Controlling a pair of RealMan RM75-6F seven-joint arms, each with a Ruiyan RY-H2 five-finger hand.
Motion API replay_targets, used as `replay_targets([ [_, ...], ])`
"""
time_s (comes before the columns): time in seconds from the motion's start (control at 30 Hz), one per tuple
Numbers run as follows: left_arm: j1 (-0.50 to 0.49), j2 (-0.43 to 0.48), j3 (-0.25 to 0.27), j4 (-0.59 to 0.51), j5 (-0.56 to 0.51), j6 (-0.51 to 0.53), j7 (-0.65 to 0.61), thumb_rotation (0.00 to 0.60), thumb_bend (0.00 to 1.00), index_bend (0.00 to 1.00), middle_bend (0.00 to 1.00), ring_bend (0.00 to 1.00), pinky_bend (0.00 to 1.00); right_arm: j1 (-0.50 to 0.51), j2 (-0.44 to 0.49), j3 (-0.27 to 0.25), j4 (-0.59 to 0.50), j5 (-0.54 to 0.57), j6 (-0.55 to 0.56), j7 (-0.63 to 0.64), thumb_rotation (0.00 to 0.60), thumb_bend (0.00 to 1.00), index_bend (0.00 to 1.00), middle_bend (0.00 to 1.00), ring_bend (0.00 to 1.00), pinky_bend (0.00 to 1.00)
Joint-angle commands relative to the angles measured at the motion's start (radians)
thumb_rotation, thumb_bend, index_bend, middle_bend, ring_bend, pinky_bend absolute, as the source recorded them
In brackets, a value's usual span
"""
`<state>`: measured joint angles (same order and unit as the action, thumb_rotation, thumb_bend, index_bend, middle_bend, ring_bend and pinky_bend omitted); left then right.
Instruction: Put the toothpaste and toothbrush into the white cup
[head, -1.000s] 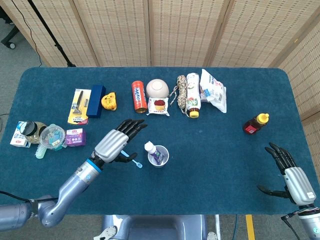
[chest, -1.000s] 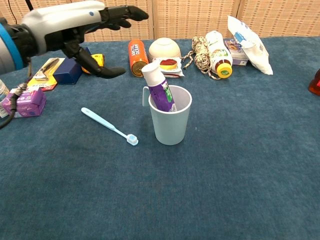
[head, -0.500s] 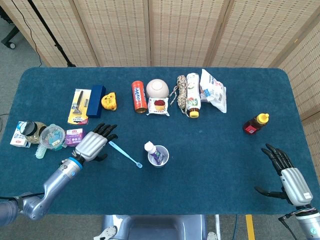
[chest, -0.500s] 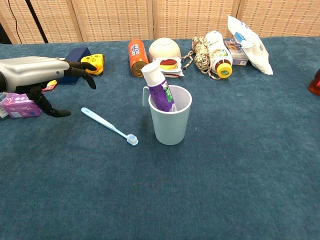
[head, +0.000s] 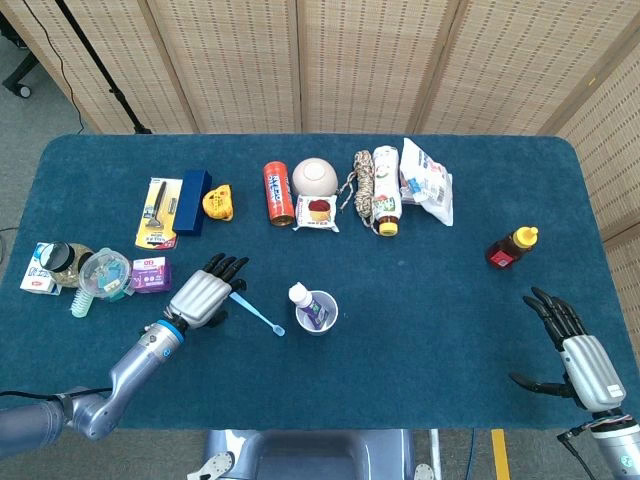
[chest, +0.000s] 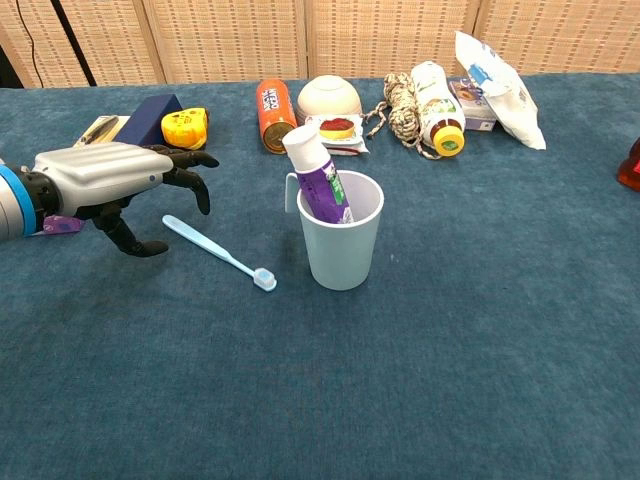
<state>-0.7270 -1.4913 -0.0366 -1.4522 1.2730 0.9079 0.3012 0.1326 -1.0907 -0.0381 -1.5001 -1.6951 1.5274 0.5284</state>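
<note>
Toothpaste (chest: 318, 183) standing in the white cup (chest: 341, 250) already; toothbrush (chest: 218, 252) lying on the table just left of it; left hand (chest: 110, 180) moved back in over its handle end, fingers spread, holding nothing; right hand (head: 583, 352) idle, fingers apart, far right; pickup likely next.

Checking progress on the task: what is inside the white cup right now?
The white cup holds the toothpaste, standing cap up; its lower end is hidden by the wall. The toothbrush lies outside on the table.
</note>
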Motion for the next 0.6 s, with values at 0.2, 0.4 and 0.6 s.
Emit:
replay_targets([
  [0.2, -0.011, -0.053, -0.02, 0.017, -0.035, -0.005, 0.042, 0.6, 0.33, 0.35, 0.0, 0.0, 0.0, 0.0, -0.001, -0.001, 0.002, -0.003, 0.003, 0.003, 0.6, 0.0, 0.0, 0.0, 0.0, 0.0],
  [0.4, -0.017, -0.091, -0.02, 0.03, -0.055, -0.013, 0.079, 0.6, 0.34, 0.37, 0.0, 0.0, 0.0, 0.0, 0.0, 0.0, 0.003, 0.0, 0.003, 0.007, 0.6, 0.0, 0.0, 0.0, 0.0, 0.0],
  [0.6, -0.022, -0.123, -0.025, 0.045, -0.079, -0.015, 0.115, 0.6, 0.34, 0.42, 0.0, 0.0, 0.0, 0.0, 0.001, 0.0, 0.004, 0.0, 0.004, 0.011, 0.6, 0.0, 0.0, 0.0, 0.0, 0.0],
])
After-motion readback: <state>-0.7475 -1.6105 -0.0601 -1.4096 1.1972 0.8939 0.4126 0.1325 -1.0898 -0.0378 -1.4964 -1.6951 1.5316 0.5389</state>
